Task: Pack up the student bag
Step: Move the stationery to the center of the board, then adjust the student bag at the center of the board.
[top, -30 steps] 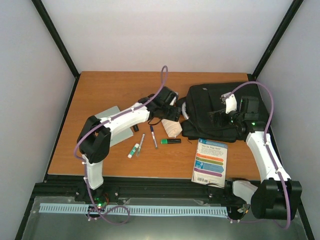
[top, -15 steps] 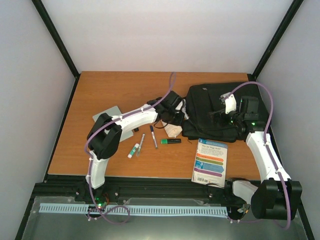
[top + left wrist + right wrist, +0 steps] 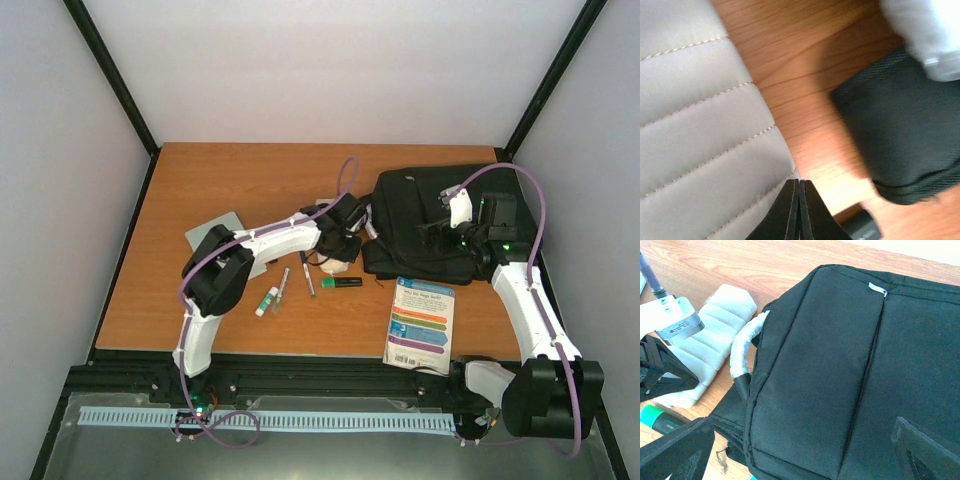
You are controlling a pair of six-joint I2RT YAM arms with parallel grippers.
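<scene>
The bag [image 3: 410, 205] lies flat at the right rear of the surface [image 3: 220, 180], front pocket up, with its grey handle [image 3: 746, 347] curving off the left end. The right arm [image 3: 525, 290] reaches over the bag's right half. The right jaws stand wide open above the front pocket, holding nothing; in the wrist view one shows at each lower corner, well apart, either side of the pocket's zip [image 3: 865, 370]

The left arm [image 3: 270, 235] stretches across to the bag's left end. The left jaws are pressed together tip against tip, with nothing seen between them. They sit at the edge of a pale quilted pouch [image 3: 700, 125], which lies just beside the handle. Whether they pinch the pouch's fabric cannot be told. In the left wrist view the bag's black cloth fills the right side, with bare wood between it and the pouch

Just in front of the pouch lies a highlighter [image 3: 342, 282], black with a green end. Left of it are a dark pen [image 3: 306, 272], a lighter pen [image 3: 282, 286] and a glue stick [image 3: 266, 301]. A grey pad [image 3: 222, 230] lies partly under the left arm. A booklet [image 3: 420, 325] lies just in front of the bag, near the front edge
</scene>
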